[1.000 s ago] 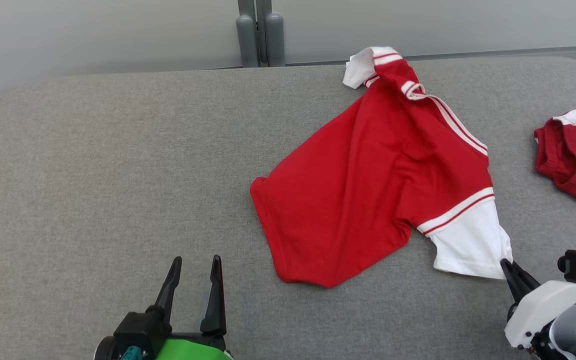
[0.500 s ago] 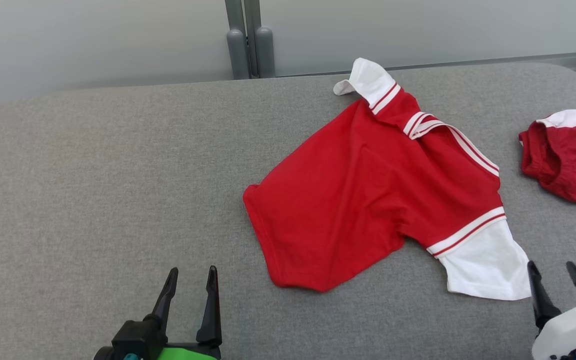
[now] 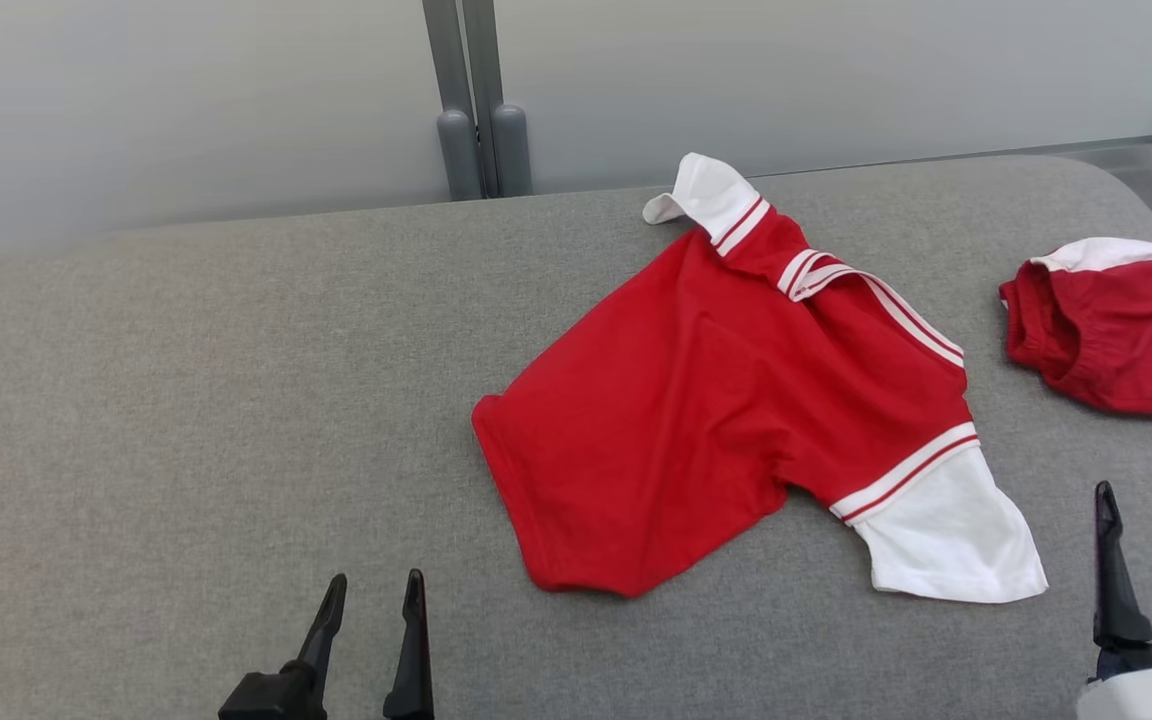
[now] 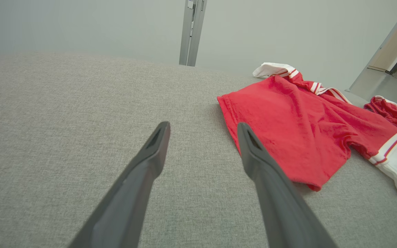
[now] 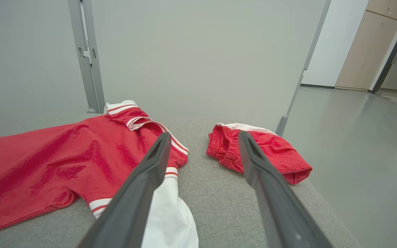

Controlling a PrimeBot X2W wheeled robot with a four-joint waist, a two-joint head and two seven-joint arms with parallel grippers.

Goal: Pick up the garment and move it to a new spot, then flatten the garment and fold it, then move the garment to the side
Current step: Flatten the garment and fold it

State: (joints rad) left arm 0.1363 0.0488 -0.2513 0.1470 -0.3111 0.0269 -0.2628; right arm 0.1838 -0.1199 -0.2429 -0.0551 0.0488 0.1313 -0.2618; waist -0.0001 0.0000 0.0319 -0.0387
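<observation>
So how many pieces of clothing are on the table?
2: a white-sleeved red shirt spread centrally, and red shorts bunched at the right end of the table. Nothing seems hidden.

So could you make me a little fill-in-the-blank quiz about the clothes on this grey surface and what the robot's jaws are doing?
1. The shirt spread on the grey surface is mostly ____ in colour.
2. Its near sleeve ends in plain ____ cloth.
3. In the head view, the bunched red garment lies to the shirt's ____.
4. Both pairs of jaws stand ____, holding nothing.
Missing words: red; white; right; open.
</observation>
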